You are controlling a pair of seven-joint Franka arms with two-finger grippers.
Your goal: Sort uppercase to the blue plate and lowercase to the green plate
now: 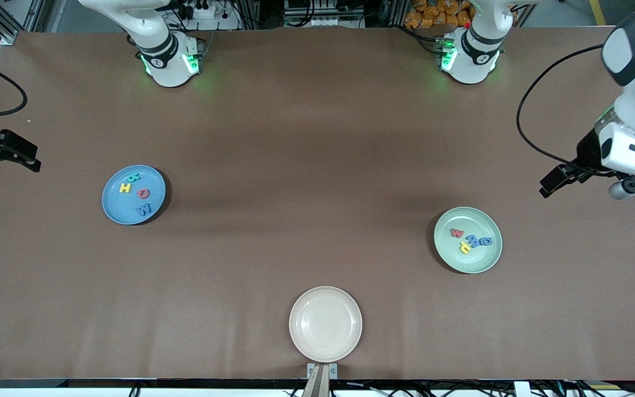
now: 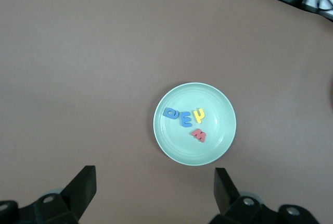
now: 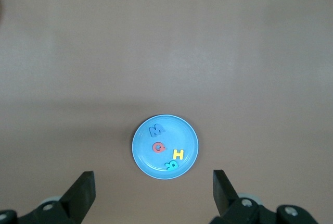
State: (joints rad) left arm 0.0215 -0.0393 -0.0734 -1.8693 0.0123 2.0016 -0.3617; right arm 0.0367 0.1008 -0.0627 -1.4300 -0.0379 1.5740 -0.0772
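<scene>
We see a brown table (image 1: 306, 165) with three plates. The blue plate (image 1: 113, 207) sits toward the right arm's end and holds four letters: a yellow H (image 1: 125, 188), a red Q (image 1: 143, 193), a blue M (image 1: 144, 209) and a teal letter (image 1: 134, 177) we cannot read for sure. The green plate (image 1: 483, 259) sits toward the left arm's end and holds a red w (image 1: 457, 232), a yellow hooked letter (image 1: 464, 247) and two blue rounded letters (image 1: 478, 241). A cream plate (image 1: 326, 324), nearest the front camera, lies bare. No letters lie loose on the table, so we judge the sorting complete. The left claw (image 2: 155, 187) is raised off the table at its own end, jaws wide and holding nothing, the green plate lying ahead of it. The right claw (image 3: 153, 187) is raised at its end, also wide and holding nothing, the blue plate ahead of it. Each arm is nearer to its own plate. Apart from the letters, we see no labels or brands.
</scene>
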